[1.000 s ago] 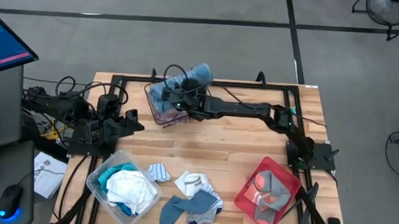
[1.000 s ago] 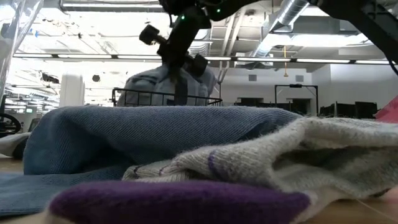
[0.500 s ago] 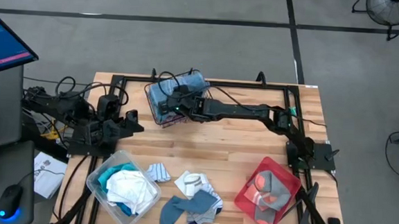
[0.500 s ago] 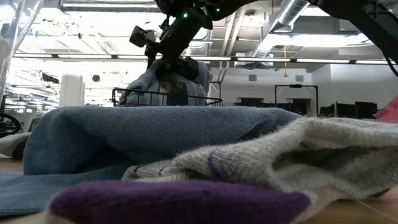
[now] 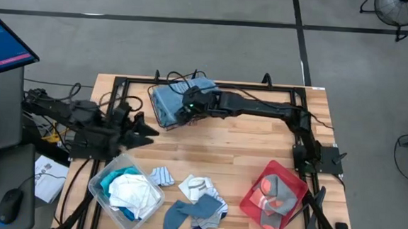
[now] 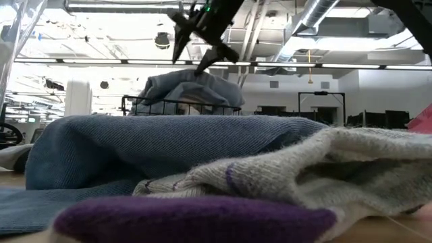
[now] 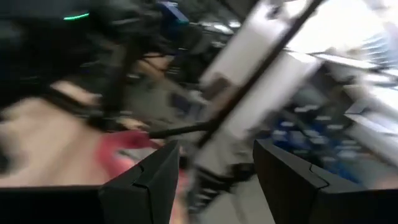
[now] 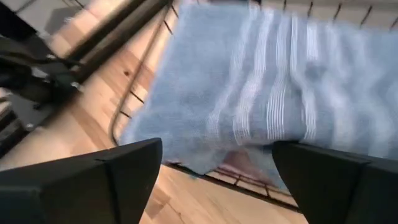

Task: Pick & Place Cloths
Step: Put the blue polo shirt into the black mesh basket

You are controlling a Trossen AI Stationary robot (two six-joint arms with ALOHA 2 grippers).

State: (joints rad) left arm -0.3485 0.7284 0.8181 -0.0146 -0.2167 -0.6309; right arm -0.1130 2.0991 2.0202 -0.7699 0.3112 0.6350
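Cloths lie in several spots on the wooden table (image 5: 224,140); at the near edge a small heap of socks (image 5: 197,210) rests on the bare wood, grey-blue ones in front and a pale one with stripes just behind; a small striped cloth (image 5: 161,176) lies flat to the left of them; in the low view a big blue fold (image 6: 169,148) and a cream sock (image 6: 317,169) fill the front, with something purple (image 6: 196,223) right at the bottom; at the near left stands a clear plastic tub (image 5: 99,186) with white cloth and a bit of turquoise piled inside (image 5: 132,194); at the near right a red tray (image 5: 252,201) sits tilted, with grey and coral socks (image 5: 276,193) lying in it; farther back on the left the left gripper (image 5: 148,129) is held high over the table edge, nothing in it, its two dark fingers (image 7: 146,183) spread apart; that view is too blurred to tell much else; at the far side stands the black wire basket (image 5: 156,111), and the grey-blue striped towel (image 5: 177,96) is bunched up inside it, heaped above the rim; a bit of pink shows under the towel (image 8: 239,163); the right gripper (image 5: 189,108) is just over the towel, its fingers (image 6: 179,47) spread wide and holding nothing; the right arm (image 5: 261,107) reaches in from the far right.
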